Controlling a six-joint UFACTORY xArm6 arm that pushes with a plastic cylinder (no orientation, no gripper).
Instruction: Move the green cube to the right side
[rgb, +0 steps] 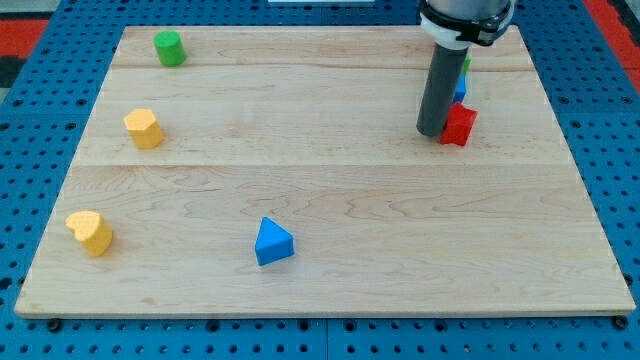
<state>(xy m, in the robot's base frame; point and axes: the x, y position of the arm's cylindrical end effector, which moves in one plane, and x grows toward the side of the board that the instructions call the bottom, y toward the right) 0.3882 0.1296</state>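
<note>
The wooden board (330, 270) is serving as the landmark for all positions below. Nearest the view's bottom, a blue triangular block (273, 242) is lying left of the board's centre, and a yellow heart-shaped block (90, 232) is sitting by the board's lower left corner. Farther up, a second yellow block (144, 128), roughly pentagonal, is resting near the board's left edge. Across the board, in its upper right quarter, my tip (432, 133) is standing on the surface, touching or just beside the left face of a red block (459, 125) of irregular, star-like shape. The arm is carrying no jaws, so there is no open or closed state to report; the rod is holding nothing. Behind the rod, a sliver of a blue block (460, 88) and a sliver of a green block (467, 63) are showing, and their shapes cannot be told. At the board's far left corner a green block (169, 48) is standing; it is looking more cylindrical than cubic, so which green piece is the task's target is remaining uncertain. Risks, as judged: selecting the wrong green block; dragging the red block off the board's right edge when leaving; clipping the hidden blue block.
</note>
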